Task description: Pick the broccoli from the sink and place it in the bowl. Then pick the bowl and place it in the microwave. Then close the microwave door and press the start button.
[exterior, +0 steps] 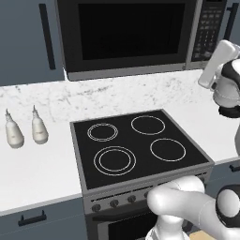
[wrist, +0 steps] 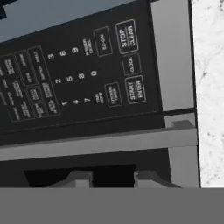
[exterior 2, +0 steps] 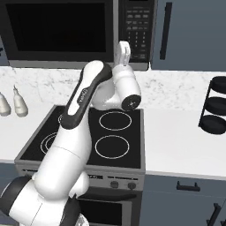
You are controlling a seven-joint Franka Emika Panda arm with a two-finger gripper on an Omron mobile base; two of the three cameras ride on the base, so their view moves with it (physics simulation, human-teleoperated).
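The black microwave (exterior: 126,37) hangs above the stove, and the microwave door (exterior 2: 57,31) stands shut against it. Its keypad panel (wrist: 78,78) appears rolled in the hand view, with the START/ENTER button (wrist: 134,89) towards the lower right. My gripper (wrist: 113,178) points at the bottom edge of this panel, close to it; its two tips stand a small gap apart with nothing between them. From the base, the hand (exterior 2: 124,49) reaches up to the keypad (exterior 2: 137,31). The broccoli, the sink and the bowl are out of view.
A black four-ring stovetop (exterior: 136,145) lies below the microwave. Two pale bottles (exterior: 14,131) (exterior: 40,129) stand on the white counter to its left. A black tiered rack (exterior 2: 216,106) stands on the counter at the right.
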